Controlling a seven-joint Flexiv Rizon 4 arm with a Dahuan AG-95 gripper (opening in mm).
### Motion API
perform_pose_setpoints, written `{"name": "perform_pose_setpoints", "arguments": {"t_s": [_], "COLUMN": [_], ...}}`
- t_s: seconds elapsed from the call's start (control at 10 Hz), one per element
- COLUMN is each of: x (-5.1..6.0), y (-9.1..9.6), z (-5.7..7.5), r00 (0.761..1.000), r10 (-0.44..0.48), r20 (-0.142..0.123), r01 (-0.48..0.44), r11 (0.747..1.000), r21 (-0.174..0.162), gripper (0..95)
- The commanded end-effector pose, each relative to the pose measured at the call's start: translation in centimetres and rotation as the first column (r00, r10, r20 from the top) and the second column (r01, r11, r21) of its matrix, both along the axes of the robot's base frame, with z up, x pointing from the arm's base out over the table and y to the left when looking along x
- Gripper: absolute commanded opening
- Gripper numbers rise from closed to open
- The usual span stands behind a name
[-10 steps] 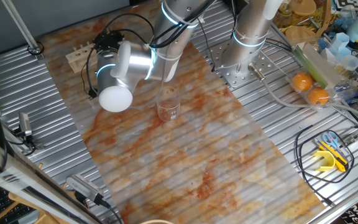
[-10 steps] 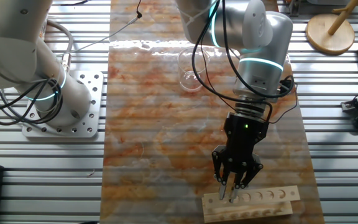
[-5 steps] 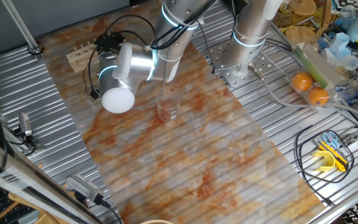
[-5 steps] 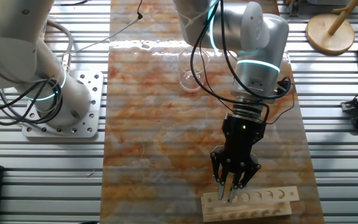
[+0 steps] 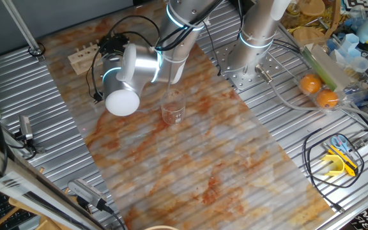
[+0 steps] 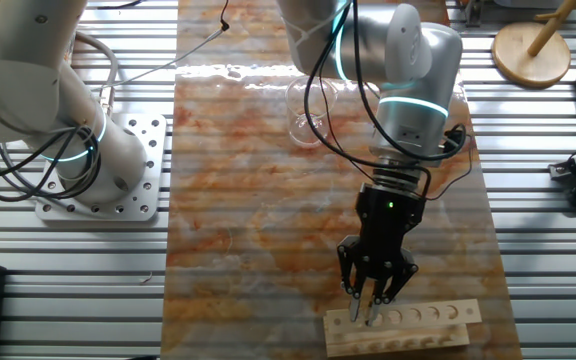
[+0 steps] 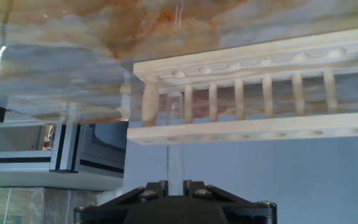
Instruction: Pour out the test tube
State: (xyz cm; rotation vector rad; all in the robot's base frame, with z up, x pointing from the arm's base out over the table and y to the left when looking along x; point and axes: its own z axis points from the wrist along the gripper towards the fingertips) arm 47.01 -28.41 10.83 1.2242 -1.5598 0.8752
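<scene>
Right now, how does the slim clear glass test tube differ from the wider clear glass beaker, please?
The slim clear glass test tube is finger-thin; the wider clear glass beaker is broader. The tube stands at the pale wooden rack, gripped by the fingers; the beaker sits free on the marbled mat. Both are see-through glass.

Gripper [image 6: 372,308] points mostly sideways over the left end of the wooden rack [image 6: 408,327], fingers close together just above its holes; a glass beaker [image 6: 306,112] stands well behind.
</scene>
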Motion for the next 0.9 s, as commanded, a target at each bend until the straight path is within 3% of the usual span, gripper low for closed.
{"name": "perform_pose_setpoints", "arguments": {"t_s": [0.1,0.9], "x": [-0.04,-0.09], "y": [-0.07,-0.18], "z": [-0.31,-0.62], "r00": [1.0,1.0], "r10": [-0.001,-0.005], "r20": [0.001,0.016], "r01": [0.001,0.005], "r11": [1.0,1.0], "r21": [0.0,0.001], "gripper": [0.0,0.0]}}
